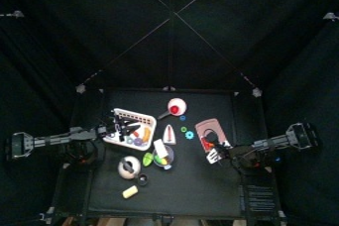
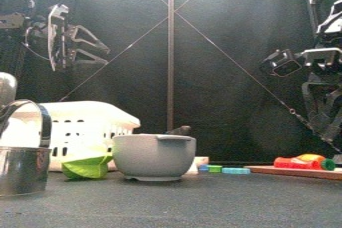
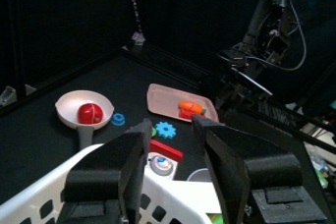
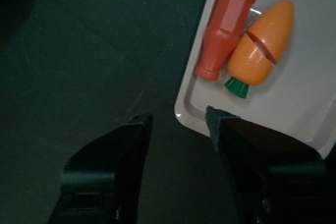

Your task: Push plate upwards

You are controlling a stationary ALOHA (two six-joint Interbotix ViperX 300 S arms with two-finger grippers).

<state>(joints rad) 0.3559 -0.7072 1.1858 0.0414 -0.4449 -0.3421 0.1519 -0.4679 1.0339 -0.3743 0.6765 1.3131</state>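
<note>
The pinkish-brown plate (image 1: 212, 135) lies right of the table's middle and carries a toy carrot (image 4: 262, 43) and a red toy bottle (image 4: 223, 29). In the right wrist view the plate (image 4: 282, 110) fills one side, and its near corner lies just beyond my open right gripper (image 4: 178, 147), which hovers above it. In the top view the right gripper (image 1: 228, 151) is at the plate's near right corner. My left gripper (image 3: 171, 159) is open and empty over the white basket (image 3: 79, 194). The plate also shows in the left wrist view (image 3: 168, 96).
The white slatted basket (image 1: 130, 124) stands left of centre. A red-and-white round thing (image 1: 176, 107) sits behind the middle. A grey bowl (image 2: 154, 157), a metal cup (image 2: 20, 167) and small coloured toys (image 1: 162, 154) crowd the front. A blue gear (image 3: 165, 129) lies near the plate.
</note>
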